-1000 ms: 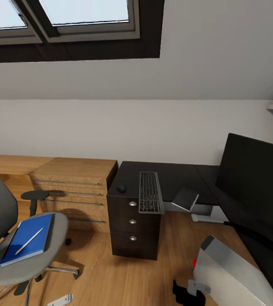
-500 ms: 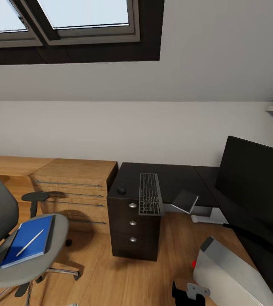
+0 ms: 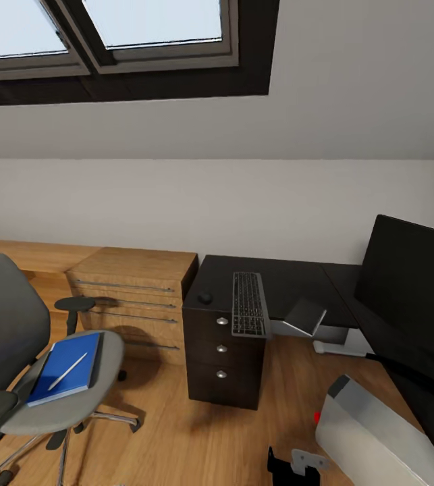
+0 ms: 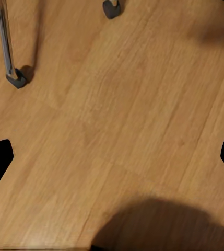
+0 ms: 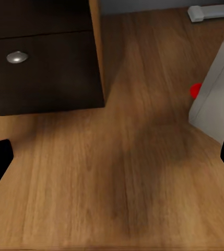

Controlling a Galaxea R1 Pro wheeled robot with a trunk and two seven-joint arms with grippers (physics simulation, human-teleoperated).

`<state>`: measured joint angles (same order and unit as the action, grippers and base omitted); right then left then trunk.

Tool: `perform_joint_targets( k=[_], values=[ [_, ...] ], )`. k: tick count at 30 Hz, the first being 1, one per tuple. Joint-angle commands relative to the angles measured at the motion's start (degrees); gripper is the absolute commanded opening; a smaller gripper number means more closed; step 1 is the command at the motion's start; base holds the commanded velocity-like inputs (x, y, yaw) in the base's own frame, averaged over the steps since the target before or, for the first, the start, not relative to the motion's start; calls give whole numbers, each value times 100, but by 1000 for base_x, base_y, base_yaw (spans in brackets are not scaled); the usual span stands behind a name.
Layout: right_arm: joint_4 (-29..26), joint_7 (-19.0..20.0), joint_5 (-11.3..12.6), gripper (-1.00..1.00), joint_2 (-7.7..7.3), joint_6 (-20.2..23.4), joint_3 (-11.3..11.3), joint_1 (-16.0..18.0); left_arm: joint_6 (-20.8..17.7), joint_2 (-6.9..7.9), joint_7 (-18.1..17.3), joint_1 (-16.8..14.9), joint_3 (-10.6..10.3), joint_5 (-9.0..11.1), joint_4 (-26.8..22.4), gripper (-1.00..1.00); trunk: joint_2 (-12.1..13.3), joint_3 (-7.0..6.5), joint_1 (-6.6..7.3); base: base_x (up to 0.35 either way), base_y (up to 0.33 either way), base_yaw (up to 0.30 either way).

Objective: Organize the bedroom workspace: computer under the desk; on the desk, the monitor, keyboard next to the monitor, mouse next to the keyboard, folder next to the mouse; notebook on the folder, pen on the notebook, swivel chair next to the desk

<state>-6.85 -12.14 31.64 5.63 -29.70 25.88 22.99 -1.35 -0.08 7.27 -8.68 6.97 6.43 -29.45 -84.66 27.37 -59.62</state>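
Robot faced the desk (image 3: 291, 283) corner, both grippers' fingers spread apart over bare floor (image 4: 117, 136).
Keyboard (image 3: 248, 304) and mouse (image 3: 205, 297) lay on the desk; monitor (image 3: 412, 283) stood at its right. Folder (image 3: 68, 368) with pen (image 3: 67, 372) rested on the chair (image 3: 61, 398). Computer (image 3: 372, 439) stood tilted on the floor.

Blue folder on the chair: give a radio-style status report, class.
Both hands open, empty, over bare floor. Folder on swivel chair seat, pen on top. Keyboard and mouse on desk. Nothing blocking.
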Motion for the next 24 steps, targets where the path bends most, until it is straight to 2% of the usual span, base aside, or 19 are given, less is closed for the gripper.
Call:
perform_joint_targets(
  k=[1, 17, 21, 24],
  values=[
    [2, -43, 14, 100, 9, -9, 49, 3, -14, -1, 11, 0, -3, 60, -7, 100, -3, 13, 1, -34, 11, 146],
    [16, -43, -5, 100, 77, -9, 43, 3, 12, 10, 17, -2, 12, 62, -6, 100, -3, 128, 1, -6, 2, 159],
    [17, -43, -7, 100, 78, -9, 45, 3, 148, 17, 23, -2, 19, 66, -4, 100, -3, 153, 1, 0, 0, 199],
    [17, -43, -8, 100, 78, -10, 45, 3, 410, 18, 27, -2, 38, 71, 0, 100, -3, 169, 1, 0, 0, 217]
  ],
)
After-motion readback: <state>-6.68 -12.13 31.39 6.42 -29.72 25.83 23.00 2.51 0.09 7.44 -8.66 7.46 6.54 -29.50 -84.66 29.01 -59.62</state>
